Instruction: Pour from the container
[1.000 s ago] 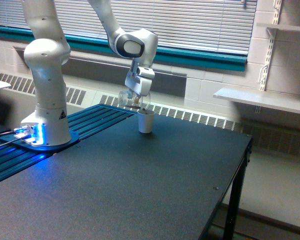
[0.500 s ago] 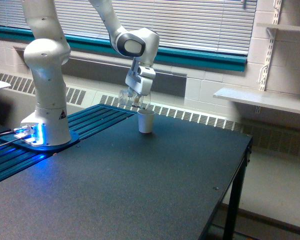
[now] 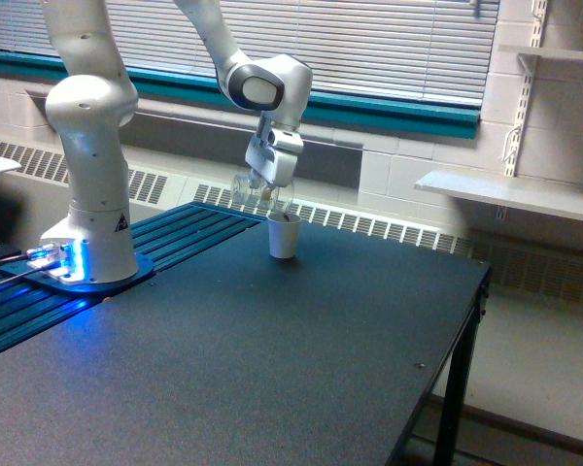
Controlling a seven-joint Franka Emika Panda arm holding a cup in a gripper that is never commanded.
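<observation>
Clear plastic container [image 3: 250,190], tipped sideways in claw [image 3: 268,194].

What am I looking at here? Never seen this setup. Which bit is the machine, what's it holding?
The white jointed thing is a robot arm, bolted to a blue-lit base beside the table's left edge. There is one picture, taken from a camera off the arm, looking across a dark table. At the arm's end is a gripper, closed on a small clear cup, which is tipped on its side above a white paper cup. The white cup stands upright on the table. The clear cup's mouth points toward it, as for pouring. Whether anything is flowing is too small to tell.
</observation>
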